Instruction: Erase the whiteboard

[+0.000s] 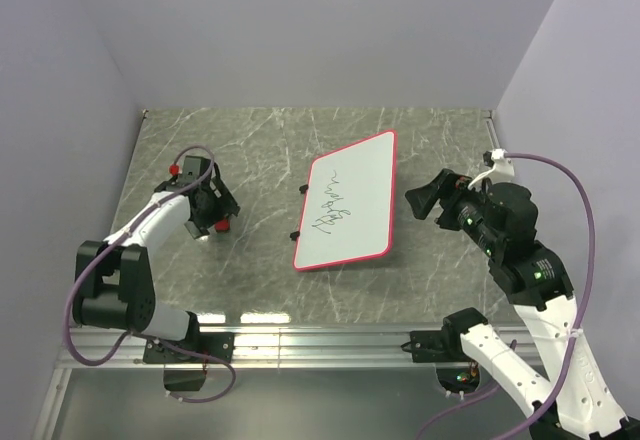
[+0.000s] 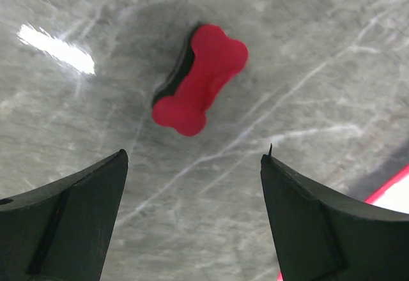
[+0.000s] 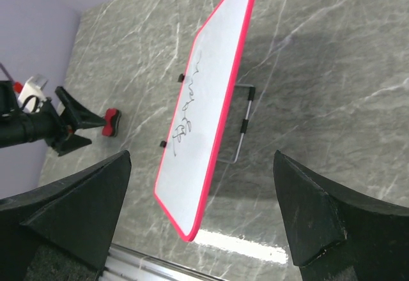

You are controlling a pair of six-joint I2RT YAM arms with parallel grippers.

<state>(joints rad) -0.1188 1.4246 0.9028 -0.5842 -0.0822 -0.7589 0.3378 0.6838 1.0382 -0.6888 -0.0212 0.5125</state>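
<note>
No text, label, brand or number can be read in any view. The only marks are the black scribbles (image 1: 332, 205) on the whiteboard (image 1: 365, 190). They form a loose, wavy hand-drawn line running along the board's length. From the top view they make no letters or digits. The right wrist view shows the same scribbles (image 3: 186, 108) on the whiteboard (image 3: 214, 83) at a slant, and there too they cannot be read as words or numbers.
</note>
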